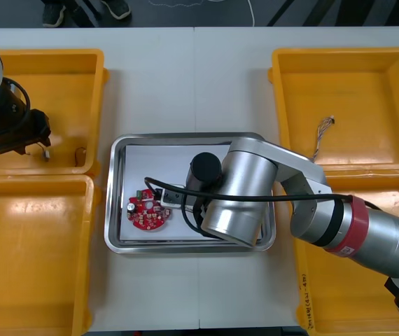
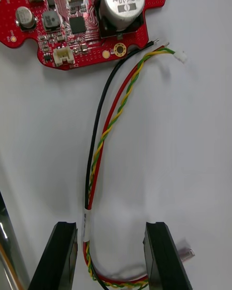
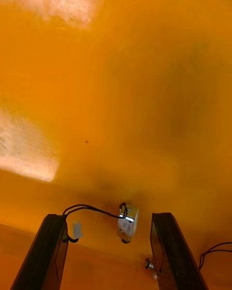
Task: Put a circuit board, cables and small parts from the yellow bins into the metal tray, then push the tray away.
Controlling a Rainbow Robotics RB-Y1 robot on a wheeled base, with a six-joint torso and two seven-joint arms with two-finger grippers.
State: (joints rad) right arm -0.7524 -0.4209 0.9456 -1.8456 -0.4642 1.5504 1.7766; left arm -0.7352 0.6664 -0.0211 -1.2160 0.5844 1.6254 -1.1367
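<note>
Red-yellow cable (image 2: 112,125) runs from wide-open right gripper (image 2: 110,228) toward circuit board (image 2: 92,53); left gripper (image 3: 107,217) gapes in yellow bin (image 3: 145,101).

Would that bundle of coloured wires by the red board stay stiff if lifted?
Probably not: the cable bundle lies in loose curves, so it would likely droop. Its wires look thin, so it is probably very light. Its white connector might snag on the circuit board nearby.

Shiny metal tray (image 1: 185,138) with matt white inside, glossy yellow plastic bins (image 1: 353,91), glossy red circuit board (image 2: 96,48)
</note>
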